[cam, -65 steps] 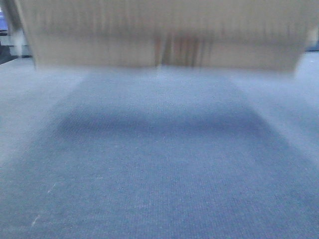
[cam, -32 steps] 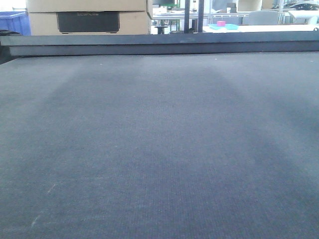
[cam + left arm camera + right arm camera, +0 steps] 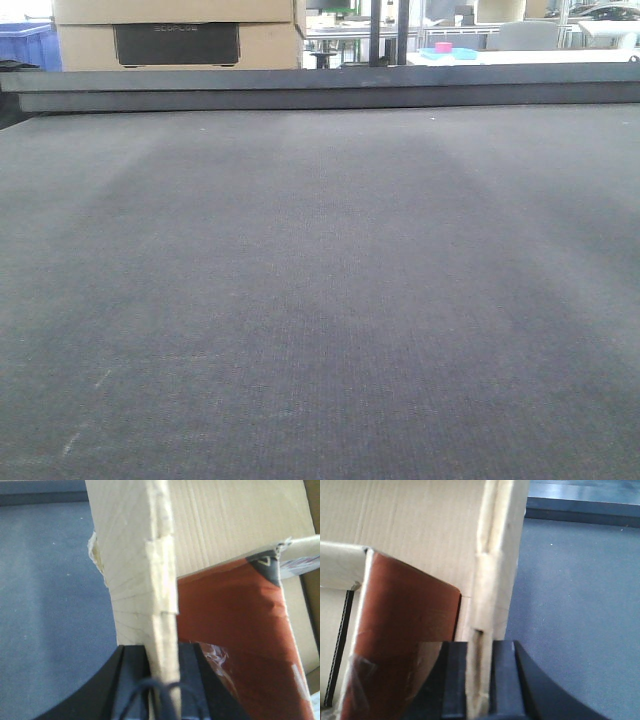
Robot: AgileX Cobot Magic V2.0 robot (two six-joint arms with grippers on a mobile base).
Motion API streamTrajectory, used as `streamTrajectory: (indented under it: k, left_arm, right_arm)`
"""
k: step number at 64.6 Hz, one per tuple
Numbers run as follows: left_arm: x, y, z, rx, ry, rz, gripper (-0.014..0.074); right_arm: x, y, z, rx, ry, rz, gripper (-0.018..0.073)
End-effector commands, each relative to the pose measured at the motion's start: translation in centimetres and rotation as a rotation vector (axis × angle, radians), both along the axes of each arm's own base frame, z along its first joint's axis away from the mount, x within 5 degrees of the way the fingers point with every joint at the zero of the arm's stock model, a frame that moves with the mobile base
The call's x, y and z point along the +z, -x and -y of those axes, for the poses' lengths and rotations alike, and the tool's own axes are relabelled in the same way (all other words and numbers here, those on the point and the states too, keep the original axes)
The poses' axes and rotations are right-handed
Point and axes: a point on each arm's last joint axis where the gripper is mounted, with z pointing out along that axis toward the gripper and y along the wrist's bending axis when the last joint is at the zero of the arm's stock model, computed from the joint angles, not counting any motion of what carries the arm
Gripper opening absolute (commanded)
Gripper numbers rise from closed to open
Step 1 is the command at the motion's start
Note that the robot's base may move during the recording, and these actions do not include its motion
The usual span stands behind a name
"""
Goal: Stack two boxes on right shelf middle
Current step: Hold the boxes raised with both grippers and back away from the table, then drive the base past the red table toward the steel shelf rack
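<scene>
I hold one brown corrugated cardboard box (image 3: 135, 570) by two opposite walls. My left gripper (image 3: 162, 652) is shut on the upright edge of one wall. My right gripper (image 3: 480, 650) is shut on the edge of the opposite wall of the same box (image 3: 420, 530). A red-brown packet (image 3: 235, 630) lies inside the open box and also shows in the right wrist view (image 3: 405, 610). The box hangs above the dark grey table top (image 3: 320, 300). The held box and both grippers are out of the front view. The steel shelf and a second box are out of view.
The table's raised far edge (image 3: 320, 90) runs across the front view. Behind it stand a large carton with a black label (image 3: 175, 35), a blue bin (image 3: 25, 45), dark posts (image 3: 388, 30) and a white desk with a small pink object (image 3: 443, 47).
One second ago the box's blurred underside filled the top of the front view. It rose out of that view by half a second ago. Nothing has visibly moved since.
</scene>
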Motion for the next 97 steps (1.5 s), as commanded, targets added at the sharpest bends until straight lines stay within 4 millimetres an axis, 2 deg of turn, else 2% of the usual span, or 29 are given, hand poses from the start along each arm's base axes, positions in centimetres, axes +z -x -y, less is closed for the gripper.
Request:
streamTrajectory:
  k: [1, 97]
  left_arm:
    - [1.36, 0.53, -0.38, 0.009, 0.024, 0.099, -0.0111]
    - [1.36, 0.53, -0.38, 0.009, 0.024, 0.099, -0.0111]
  right_arm:
    - [0.85, 0.29, 0.35, -0.016, 0.004, 0.068, -0.0154]
    - [0.85, 0.29, 0.35, -0.016, 0.004, 0.068, -0.0154]
